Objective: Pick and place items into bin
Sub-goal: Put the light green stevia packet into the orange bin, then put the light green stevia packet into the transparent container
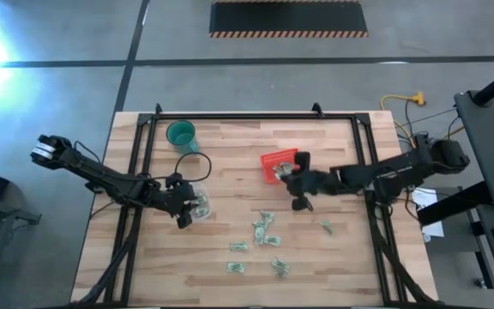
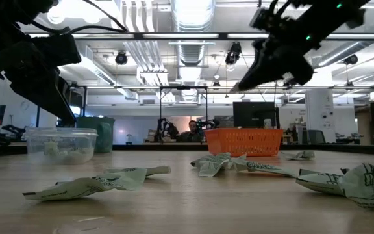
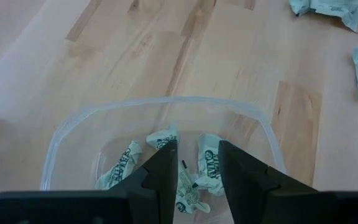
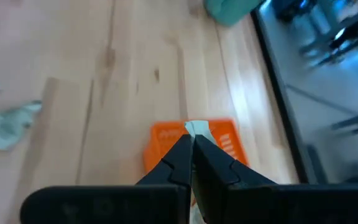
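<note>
The right gripper sits just beside the red basket, near the middle of the tabletop. In the right wrist view its fingers are pressed together on a small pale piece, whose tip shows above the fingertips, with the basket directly beyond them. The right arm reaches in from the tabletop's right edge, lying nearly level and extended towards the centre.

The left gripper hangs over a clear plastic container on the left half of the tabletop. In the left wrist view its fingers stand apart, empty, above the container's rim; several crumpled pale green pieces lie inside. The left arm stretches in from beyond the left edge.

Loose pieces lie scattered between the centre and the near edge of the tabletop. A teal cup stands near the far edge, left of centre. In the low view, the basket stands behind crumpled pieces.
</note>
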